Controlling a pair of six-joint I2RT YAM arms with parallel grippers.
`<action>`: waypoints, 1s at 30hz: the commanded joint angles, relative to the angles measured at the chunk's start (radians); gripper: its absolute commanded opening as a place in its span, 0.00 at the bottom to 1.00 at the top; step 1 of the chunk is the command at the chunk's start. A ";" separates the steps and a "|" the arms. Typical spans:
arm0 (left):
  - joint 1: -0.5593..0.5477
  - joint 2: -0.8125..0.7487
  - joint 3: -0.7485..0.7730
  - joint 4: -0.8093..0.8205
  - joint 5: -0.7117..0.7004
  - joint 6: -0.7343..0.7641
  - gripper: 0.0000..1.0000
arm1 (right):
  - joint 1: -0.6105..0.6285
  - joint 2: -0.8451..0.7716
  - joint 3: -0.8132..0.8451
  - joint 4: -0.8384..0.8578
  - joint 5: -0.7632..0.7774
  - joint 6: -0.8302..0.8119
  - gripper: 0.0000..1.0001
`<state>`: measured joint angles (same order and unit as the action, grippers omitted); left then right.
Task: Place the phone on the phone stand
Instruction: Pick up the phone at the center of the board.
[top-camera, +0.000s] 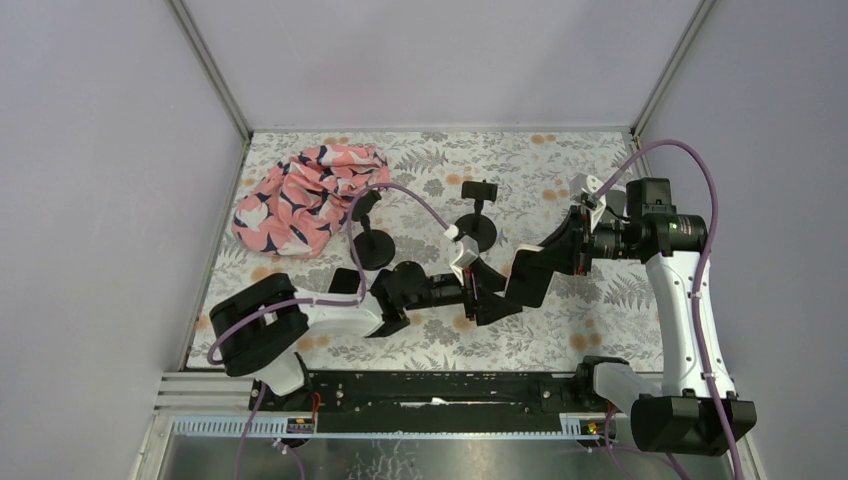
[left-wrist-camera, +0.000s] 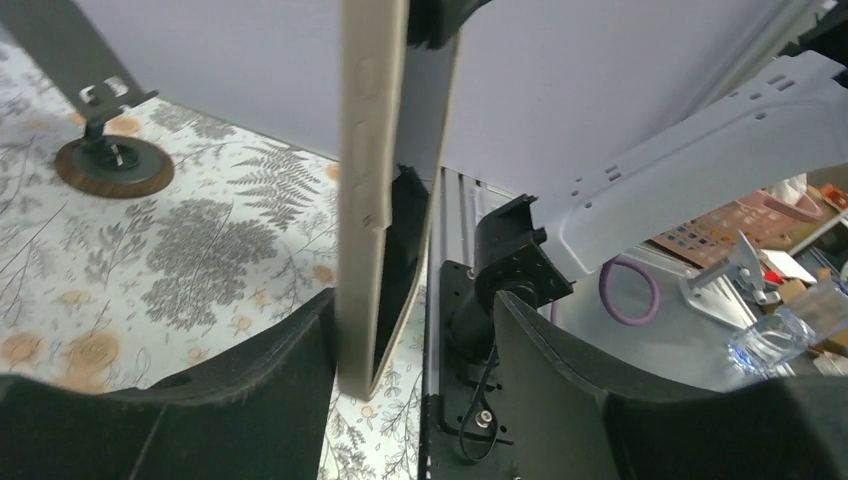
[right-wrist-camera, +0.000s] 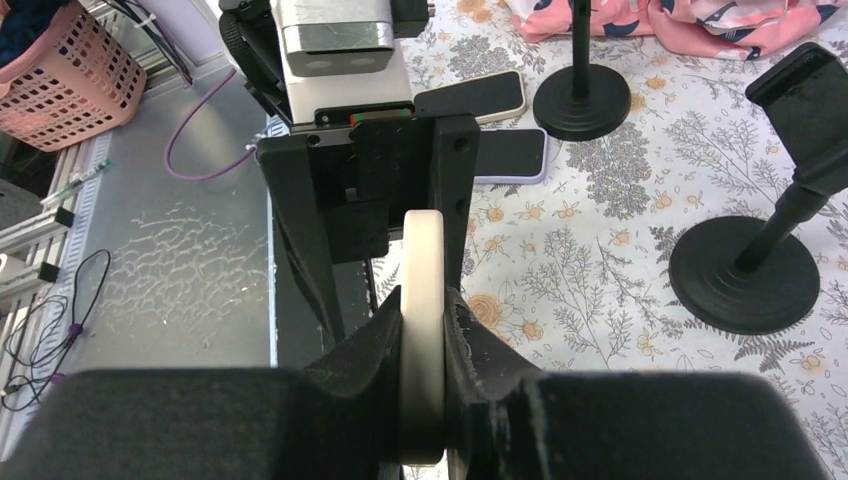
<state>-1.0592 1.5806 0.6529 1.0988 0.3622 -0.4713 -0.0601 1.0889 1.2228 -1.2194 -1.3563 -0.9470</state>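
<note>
A phone with a cream edge and dark screen (top-camera: 530, 278) hangs above the table, held edge-on in my right gripper (top-camera: 562, 262). The right wrist view shows both pads pressed on the phone (right-wrist-camera: 422, 300). My left gripper (top-camera: 495, 300) is open around the phone's lower end. In the left wrist view the phone (left-wrist-camera: 368, 200) stands against the left finger (left-wrist-camera: 200, 400), well apart from the right one. Two black phone stands are behind: one (top-camera: 480, 225) just beyond the grippers, another (top-camera: 373, 245) to its left.
A pink patterned cloth (top-camera: 305, 195) lies at the back left. Two more phones (right-wrist-camera: 470, 95) (right-wrist-camera: 512, 155) lie flat on the floral table near the left stand's base (right-wrist-camera: 580, 95). The nearer stand (right-wrist-camera: 745, 260) is to the left of the held phone.
</note>
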 joint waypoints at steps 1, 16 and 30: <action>-0.001 0.042 0.059 0.096 0.095 -0.048 0.60 | 0.009 -0.027 -0.012 0.084 -0.078 0.088 0.00; 0.001 0.095 0.129 0.153 0.186 -0.155 0.05 | 0.011 -0.040 -0.087 0.187 -0.098 0.182 0.03; 0.022 -0.037 -0.051 0.165 0.039 -0.147 0.00 | -0.001 -0.123 -0.126 0.419 0.074 0.462 1.00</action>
<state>-1.0435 1.6135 0.6579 1.1534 0.4751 -0.6197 -0.0566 1.0149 1.1007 -0.9405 -1.3647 -0.6312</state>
